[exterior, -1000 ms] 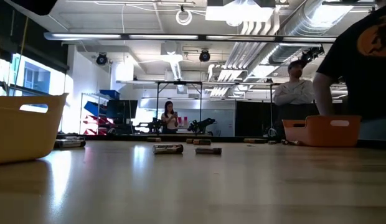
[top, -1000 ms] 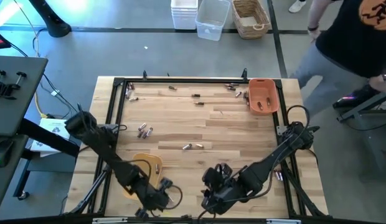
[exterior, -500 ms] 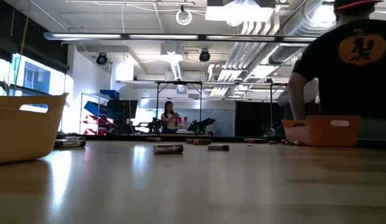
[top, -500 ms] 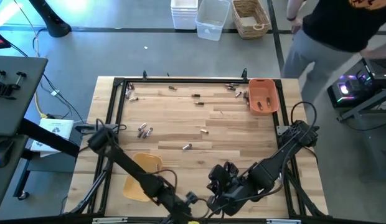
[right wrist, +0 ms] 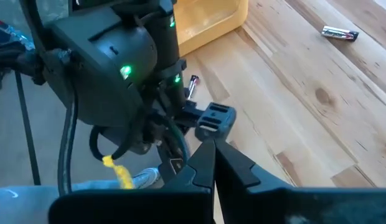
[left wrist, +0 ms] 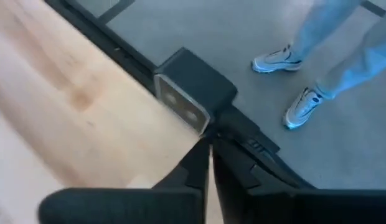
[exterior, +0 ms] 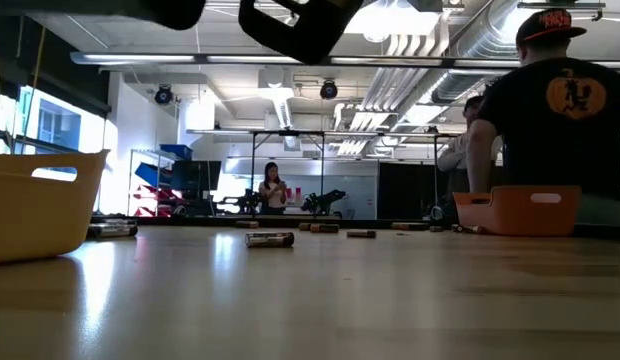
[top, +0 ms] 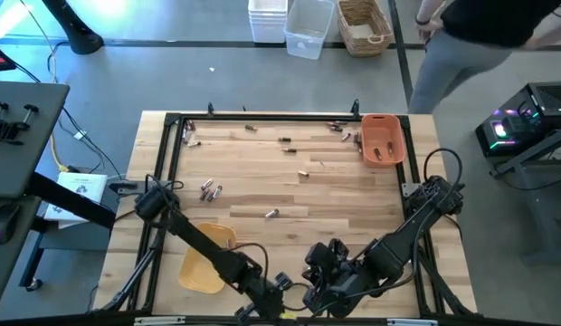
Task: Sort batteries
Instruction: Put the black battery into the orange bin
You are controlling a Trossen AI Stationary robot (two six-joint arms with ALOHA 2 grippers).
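Observation:
Small cylindrical batteries lie scattered on the wooden table: a cluster (top: 209,190) at the left, one (top: 272,214) in the middle, one (top: 303,173) farther off, and several along the far edge (top: 287,139). Some more lie in the orange tray (top: 383,139) at the far right. The yellow tray (top: 206,258) stands near left. My left gripper (left wrist: 209,149) is shut and empty at the near edge, over the small camera block (left wrist: 187,93). My right gripper (right wrist: 213,147) is also shut and empty, just right of it and pointing at the left arm (right wrist: 118,74).
A black metal frame (top: 262,116) rims the table. Both arms (top: 353,272) crowd the middle of the near edge. Bins and a basket (top: 364,25) stand on the floor beyond the far edge. A person in a black shirt (exterior: 555,120) stands past the orange tray.
My left gripper has swung along the near edge toward the right, up to my right gripper. My right gripper has shifted slightly toward the near edge. One battery of the middle pair has rolled toward the far edge; its neighbour stays put.

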